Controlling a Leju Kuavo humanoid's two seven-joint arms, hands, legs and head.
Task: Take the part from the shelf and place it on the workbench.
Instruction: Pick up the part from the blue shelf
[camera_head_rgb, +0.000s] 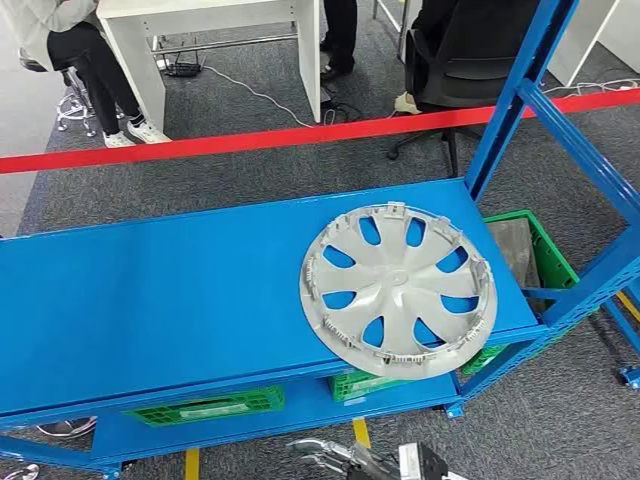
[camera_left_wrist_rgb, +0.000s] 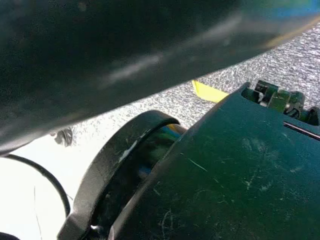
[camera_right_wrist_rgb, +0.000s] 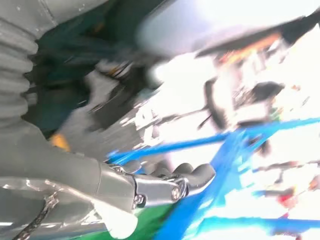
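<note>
A grey plastic wheel cover (camera_head_rgb: 398, 290) lies flat on the right part of the blue shelf board (camera_head_rgb: 151, 300), its near rim reaching slightly past the board's front edge. My right hand (camera_head_rgb: 340, 458) is low in front of the shelf, under the cover's near-left side and apart from it. In the blurred right wrist view the right hand (camera_right_wrist_rgb: 158, 187) has its fingers (camera_right_wrist_rgb: 192, 176) stretched out with nothing in them, blue shelf bars beyond.
Green crates sit on the lower shelf (camera_head_rgb: 219, 405) and behind the right end (camera_head_rgb: 540, 250). A blue upright post (camera_head_rgb: 513, 100) rises at the shelf's right. A red barrier tape (camera_head_rgb: 226, 142) runs behind, with seated people and a white table (camera_head_rgb: 226, 20) beyond.
</note>
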